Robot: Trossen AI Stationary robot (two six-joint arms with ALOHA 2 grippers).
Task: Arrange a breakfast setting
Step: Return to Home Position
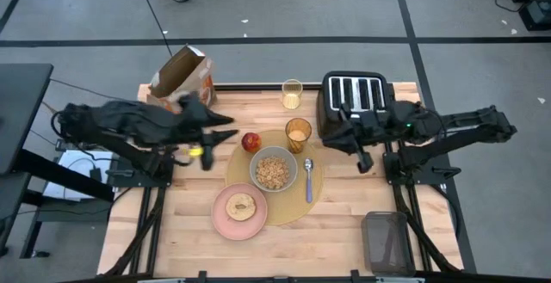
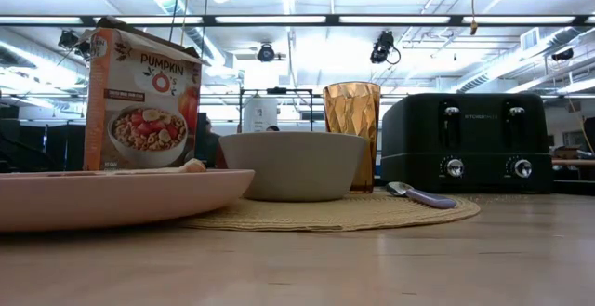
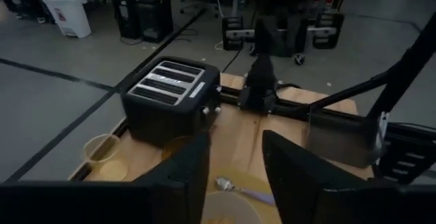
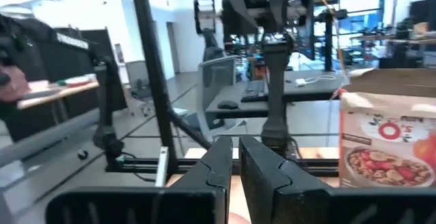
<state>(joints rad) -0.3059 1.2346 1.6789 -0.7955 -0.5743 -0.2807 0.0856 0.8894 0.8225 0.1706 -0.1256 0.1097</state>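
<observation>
A round tan placemat (image 1: 303, 204) lies mid-table. On it stand a grey bowl (image 1: 274, 171) of cereal, an amber tumbler (image 1: 298, 134) and a blue-handled spoon (image 1: 308, 180). A red apple (image 1: 250, 141) sits at its far left rim. A pink plate (image 1: 225, 223) with a bagel half (image 1: 240, 206) overlaps its near left edge. My left gripper (image 1: 225, 128) is open and empty, above the table just left of the apple; its wrist view (image 3: 235, 142) looks over the bowl. My right gripper (image 1: 331, 135) hovers shut and empty in front of the toaster, right of the tumbler; its own view (image 4: 235, 146) shows the fingers closed together.
A black toaster (image 1: 354, 102) stands at the far right. A clear, yellowish cup (image 1: 292, 94) stands left of it. An orange cereal box (image 1: 182, 76) stands at the far left corner. A dark tray (image 1: 387, 242) sits at the near right corner.
</observation>
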